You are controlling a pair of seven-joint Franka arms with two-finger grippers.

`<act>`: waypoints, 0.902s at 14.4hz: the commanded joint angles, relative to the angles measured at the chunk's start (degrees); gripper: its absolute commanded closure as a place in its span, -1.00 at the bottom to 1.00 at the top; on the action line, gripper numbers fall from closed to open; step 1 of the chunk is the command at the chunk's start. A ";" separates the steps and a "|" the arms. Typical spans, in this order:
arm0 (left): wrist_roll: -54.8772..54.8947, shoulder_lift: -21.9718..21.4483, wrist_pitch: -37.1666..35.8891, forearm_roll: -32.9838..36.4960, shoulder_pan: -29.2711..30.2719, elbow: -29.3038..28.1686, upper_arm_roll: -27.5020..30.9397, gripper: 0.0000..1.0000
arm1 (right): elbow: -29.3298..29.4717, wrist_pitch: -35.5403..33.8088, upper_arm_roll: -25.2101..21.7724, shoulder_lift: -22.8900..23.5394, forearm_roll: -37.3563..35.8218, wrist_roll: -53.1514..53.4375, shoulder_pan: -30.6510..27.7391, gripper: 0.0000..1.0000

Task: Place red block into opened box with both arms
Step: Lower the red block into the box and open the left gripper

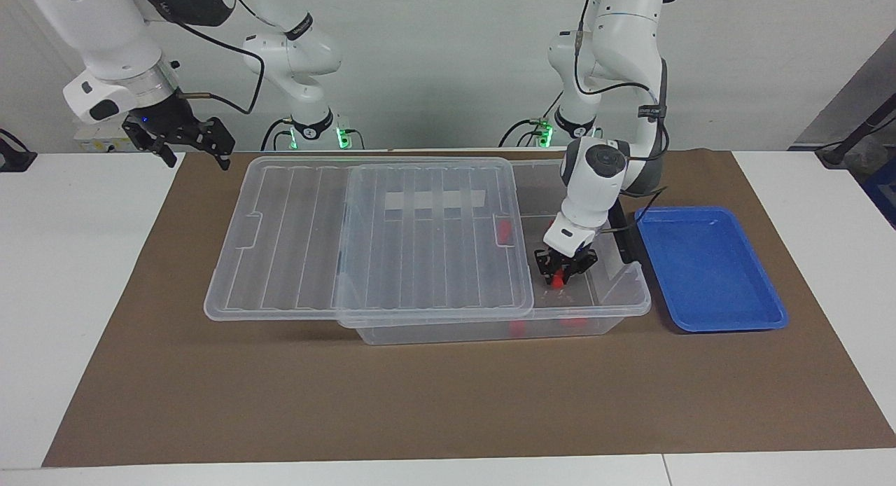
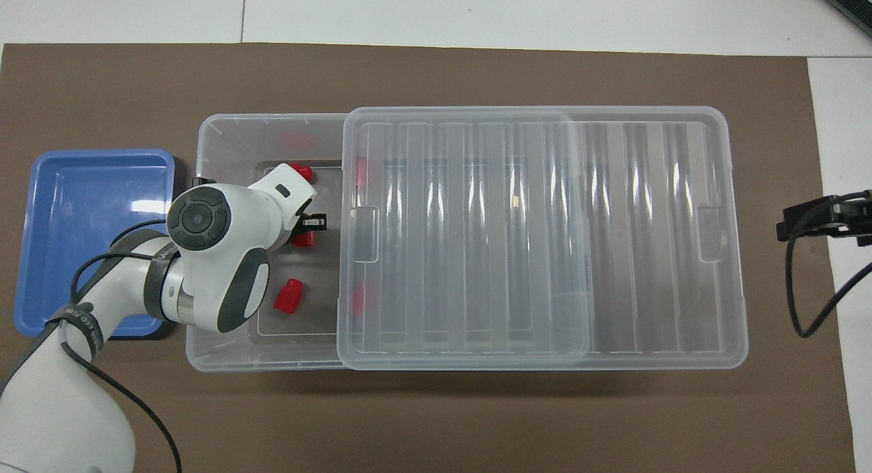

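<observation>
on white table (image 1: 77, 276) — brown mat (image 1: 420, 395); left gripper (image 1: 558, 276) clamps red block (image 1: 557, 281), right gripper (image 1: 189, 146) apart.

Left gripper (image 1: 558, 271) clamped on red block (image 1: 557, 281), down inside the box (image 1: 623, 297)'s uncovered end. Lid (image 1: 364, 237) slid aside. Right gripper (image 1: 189, 150) waits, jaws apart, over bench edge.
</observation>
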 commanded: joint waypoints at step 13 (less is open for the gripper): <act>0.82 -0.47 1.43 -0.15 0.41 -2.23 -0.02 -1.00 | -1.03 0.74 0.12 -0.57 0.75 1.04 -0.11 -1.00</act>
